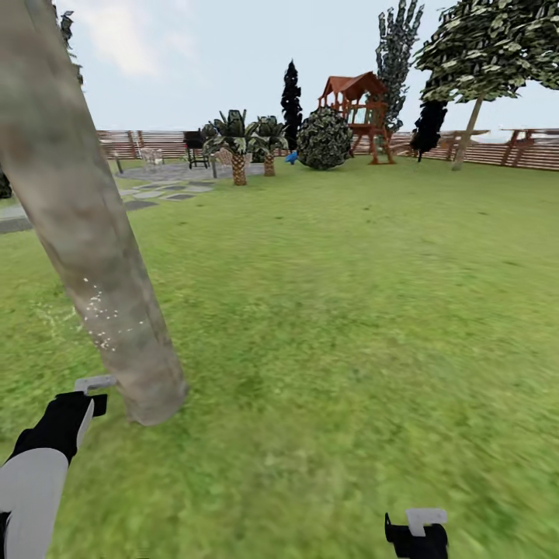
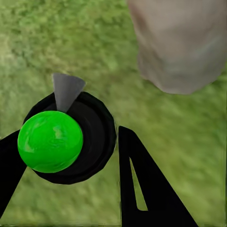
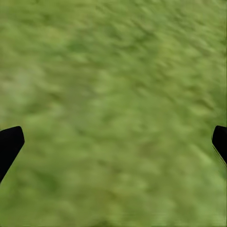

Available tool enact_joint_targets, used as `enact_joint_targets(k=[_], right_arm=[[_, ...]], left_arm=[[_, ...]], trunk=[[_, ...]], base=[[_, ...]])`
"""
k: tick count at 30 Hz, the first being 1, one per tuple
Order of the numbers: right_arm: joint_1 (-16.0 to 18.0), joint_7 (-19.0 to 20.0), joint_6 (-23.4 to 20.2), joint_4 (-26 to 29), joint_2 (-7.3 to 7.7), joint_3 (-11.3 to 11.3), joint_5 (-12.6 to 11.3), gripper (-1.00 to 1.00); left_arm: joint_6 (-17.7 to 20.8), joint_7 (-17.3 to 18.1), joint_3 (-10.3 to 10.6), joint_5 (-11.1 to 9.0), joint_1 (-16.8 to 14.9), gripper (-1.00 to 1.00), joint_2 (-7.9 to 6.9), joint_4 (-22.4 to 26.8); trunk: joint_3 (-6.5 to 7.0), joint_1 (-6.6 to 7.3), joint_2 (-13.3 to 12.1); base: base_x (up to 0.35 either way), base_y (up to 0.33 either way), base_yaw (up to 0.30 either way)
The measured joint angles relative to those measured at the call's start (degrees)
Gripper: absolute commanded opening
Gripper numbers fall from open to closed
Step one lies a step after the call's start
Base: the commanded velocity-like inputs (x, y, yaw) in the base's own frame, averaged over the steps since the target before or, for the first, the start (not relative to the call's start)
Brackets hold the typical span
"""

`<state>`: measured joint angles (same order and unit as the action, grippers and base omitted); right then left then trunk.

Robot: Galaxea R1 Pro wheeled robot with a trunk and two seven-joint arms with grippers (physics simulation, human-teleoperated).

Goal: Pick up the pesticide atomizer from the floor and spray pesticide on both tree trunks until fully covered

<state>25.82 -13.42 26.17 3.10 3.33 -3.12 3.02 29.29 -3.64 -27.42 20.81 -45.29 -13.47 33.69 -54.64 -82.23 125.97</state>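
Note:
A thick, pale mottled tree trunk [image 1: 85,233] leans across the head view's left, with white spray specks on its lower bark. My left gripper [image 1: 81,400] hovers just beside the trunk's base [image 2: 182,47]. It is shut on the pesticide atomizer [image 2: 66,139], a black round body with a bright green ball and a grey nozzle pointing at the grass near the trunk. The second tree [image 1: 470,128] stands far off at the right by the fence, under a leafy crown. My right gripper [image 1: 419,532] [image 3: 113,146] hangs open over bare grass, holding nothing.
The grass lawn [image 1: 349,310] spreads ahead and right. Grey stepping stones [image 1: 155,194] and a paved patch lie at back left. Small palms [image 1: 238,151], a round bush [image 1: 324,140], black column trees [image 1: 291,97], a red play tower [image 1: 361,112] and the slat fence [image 1: 497,151] line the back.

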Motion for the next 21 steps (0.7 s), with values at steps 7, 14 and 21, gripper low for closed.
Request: enact_joint_targets(k=[7, 14, 21], right_arm=[[0.0, 0.0, 0.0, 0.0, 0.01, 0.0, 0.0, 1.00], [0.0, 0.0, 0.0, -0.1, -0.06, -0.1, 0.1, 1.00], [0.0, 0.0, 0.0, -0.1, -0.13, -0.1, 0.1, 1.00]], left_arm=[[0.0, 0.5, 0.0, -0.1, 0.0, -1.00, 0.17, 0.0], [0.0, 0.1, -0.1, -0.1, 0.0, -1.00, 0.17, 0.0], [0.0, 0.0, -0.1, -0.1, 0.0, -1.00, 0.16, 0.0]], trunk=[[0.00, -0.01, 0.0], [0.00, 0.00, 0.0], [0.00, 0.00, 0.0]], base=[[0.013, -0.274, 0.068], [0.070, -0.277, 0.003], [0.150, -0.270, 0.180]])
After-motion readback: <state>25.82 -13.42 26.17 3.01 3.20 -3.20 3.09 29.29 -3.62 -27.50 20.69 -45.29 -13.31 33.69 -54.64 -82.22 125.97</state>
